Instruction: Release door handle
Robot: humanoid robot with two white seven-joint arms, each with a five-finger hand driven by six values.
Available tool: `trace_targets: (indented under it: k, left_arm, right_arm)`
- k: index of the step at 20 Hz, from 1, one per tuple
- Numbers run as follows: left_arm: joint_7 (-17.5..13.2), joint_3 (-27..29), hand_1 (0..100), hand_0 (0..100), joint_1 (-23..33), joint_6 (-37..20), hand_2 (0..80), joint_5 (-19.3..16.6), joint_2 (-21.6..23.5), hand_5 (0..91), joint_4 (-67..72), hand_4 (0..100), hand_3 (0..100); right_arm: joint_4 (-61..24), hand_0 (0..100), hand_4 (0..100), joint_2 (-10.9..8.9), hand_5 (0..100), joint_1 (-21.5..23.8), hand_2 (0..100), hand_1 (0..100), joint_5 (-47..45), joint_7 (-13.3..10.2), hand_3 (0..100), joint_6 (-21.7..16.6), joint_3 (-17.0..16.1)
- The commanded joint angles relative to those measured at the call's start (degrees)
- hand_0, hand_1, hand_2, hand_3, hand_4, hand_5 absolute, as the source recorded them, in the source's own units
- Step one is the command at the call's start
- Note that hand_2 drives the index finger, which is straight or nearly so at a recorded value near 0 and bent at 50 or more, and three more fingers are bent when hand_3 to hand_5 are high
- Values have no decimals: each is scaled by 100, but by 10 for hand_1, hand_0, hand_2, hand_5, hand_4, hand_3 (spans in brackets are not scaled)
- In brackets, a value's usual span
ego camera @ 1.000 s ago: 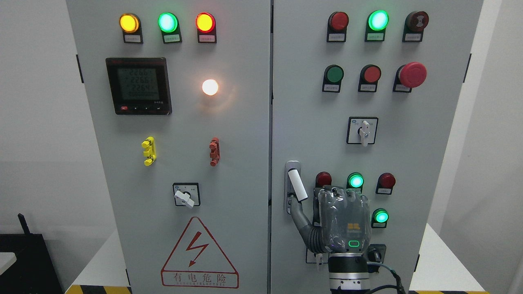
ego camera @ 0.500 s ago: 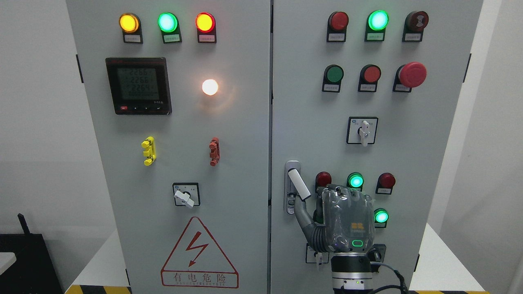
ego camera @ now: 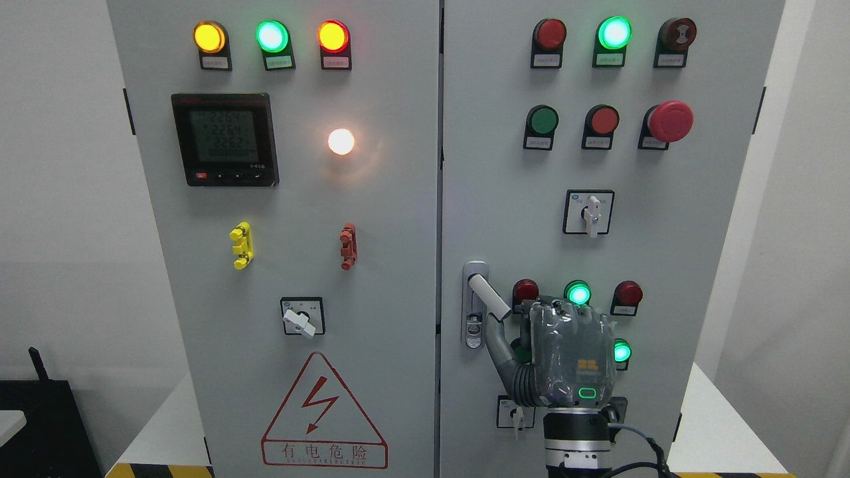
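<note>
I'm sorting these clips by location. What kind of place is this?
Probably an electrical training or test room: a grey switchgear cabinet with lit indicator lamps, a digital power meter, a high-voltage warning triangle, and the robot's right hand beside the door handle.

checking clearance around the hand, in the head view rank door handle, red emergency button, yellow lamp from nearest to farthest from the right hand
1. Door handle: just upper left of the right hand.
2. Red emergency button: well above it, upper right of the right door.
3. Yellow lamp: top left of the left door, farthest.
</note>
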Motion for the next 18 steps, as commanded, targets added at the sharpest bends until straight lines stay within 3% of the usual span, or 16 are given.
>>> trace_targets:
  k: [1, 18]
  left_arm:
    - [1, 6, 389, 120, -88, -3, 0, -158, 0, 0, 132, 0, 0]
    - [1, 6, 389, 120, -88, -3, 0, -167, 0, 0, 141, 0, 0]
  right_arm:
    - [-29, 510, 1000, 3, 981, -18, 1000, 448, -3, -2, 1000, -4, -46]
    - [-29, 505, 1000, 3, 980, -159, 1000, 437, -12, -2, 1000, -30, -125]
